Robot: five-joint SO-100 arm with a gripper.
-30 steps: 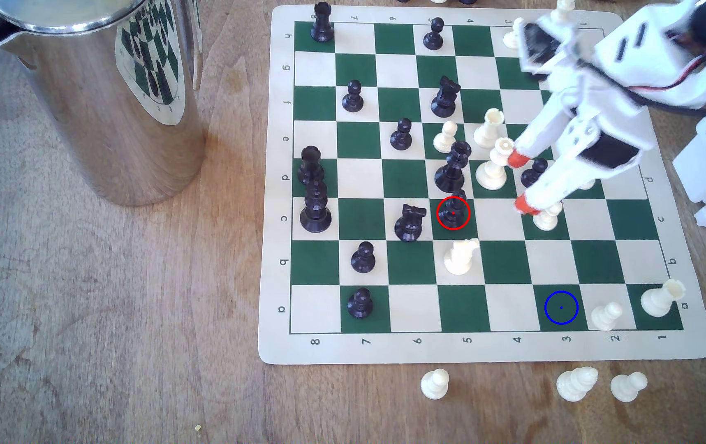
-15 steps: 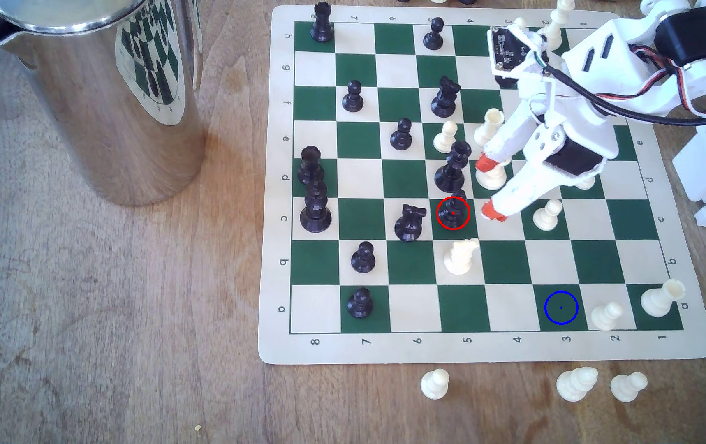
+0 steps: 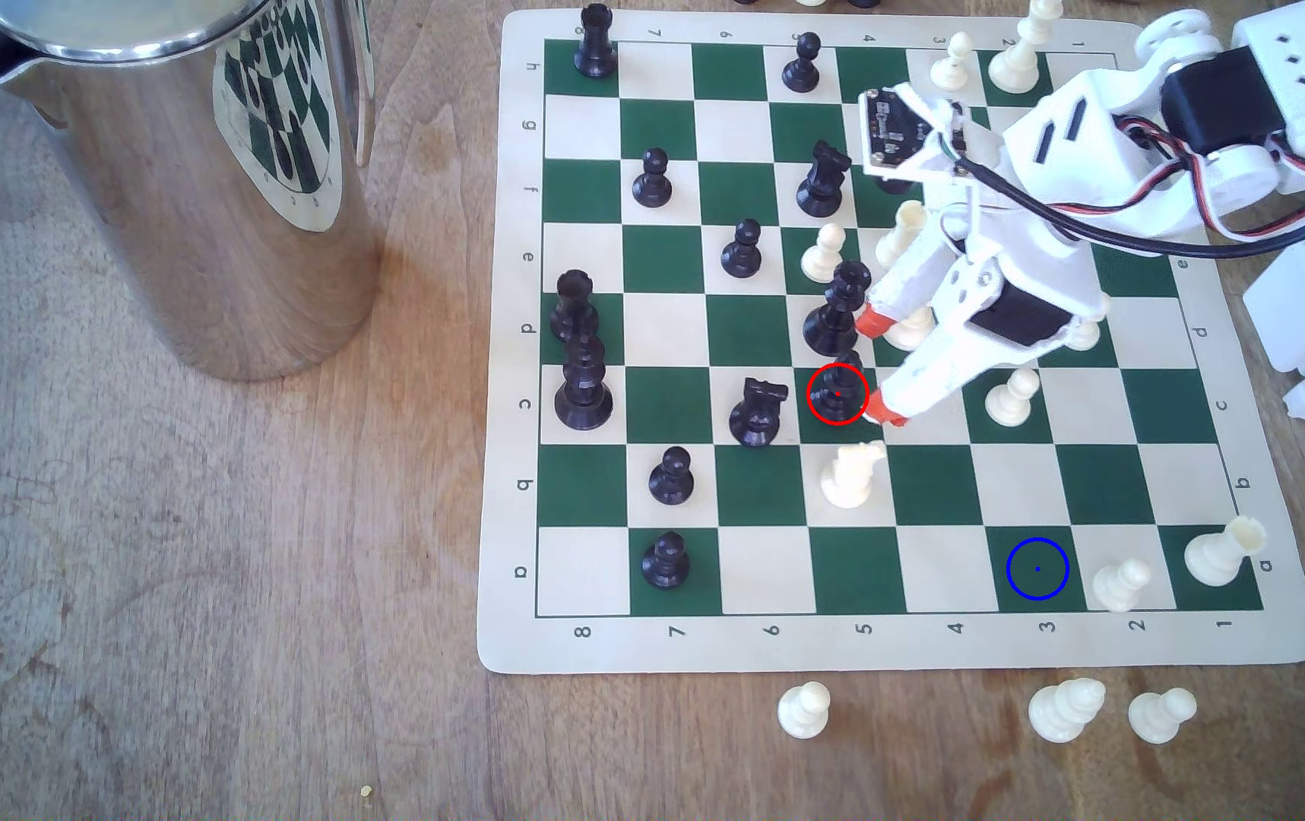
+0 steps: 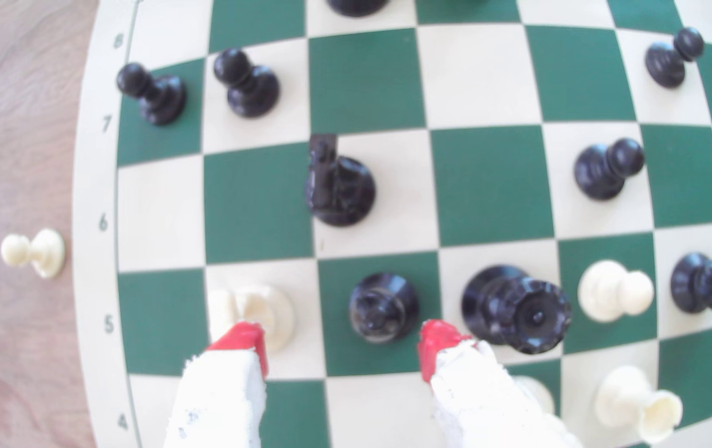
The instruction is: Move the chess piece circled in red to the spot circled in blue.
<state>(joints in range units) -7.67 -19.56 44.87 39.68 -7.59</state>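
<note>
Along the cream border of the chessboard [image 3: 503,474], the numerals 8 to 1 are printed on the near edge and the letters a to h on the side edges; in the wrist view the numerals 8, 7, 6, 5 and 4 can be read along the border [image 4: 104,224]. No brand name can be made out anywhere.

The board is a flexible mat with rounded corners, laid flat on a worn wooden table [image 3: 199,592] with visible grain. A polished steel jug [image 3: 183,158] is set at the exterior view's left, and the green and cream squares are mirrored in its curved wall. Three white pieces [image 3: 1067,710] are placed on the wood just off the near edge of the board.

The chess piece circled in red [image 3: 838,391] [image 4: 382,308], glossy black with a round flared base, is seen upright on a dark green square in row c, column 5, directly below the tall black crowned piece [image 3: 838,308] [image 4: 518,308]. The spot circled in blue [image 3: 1037,568] is marked on the green square at a3, well apart from it.

The gripper [image 3: 874,363] [image 4: 341,340], white with red-tipped fingers [image 4: 242,338], is held spread wide, nothing being grasped; the ringed piece is flanked by the tips, apparently untouched.
</note>
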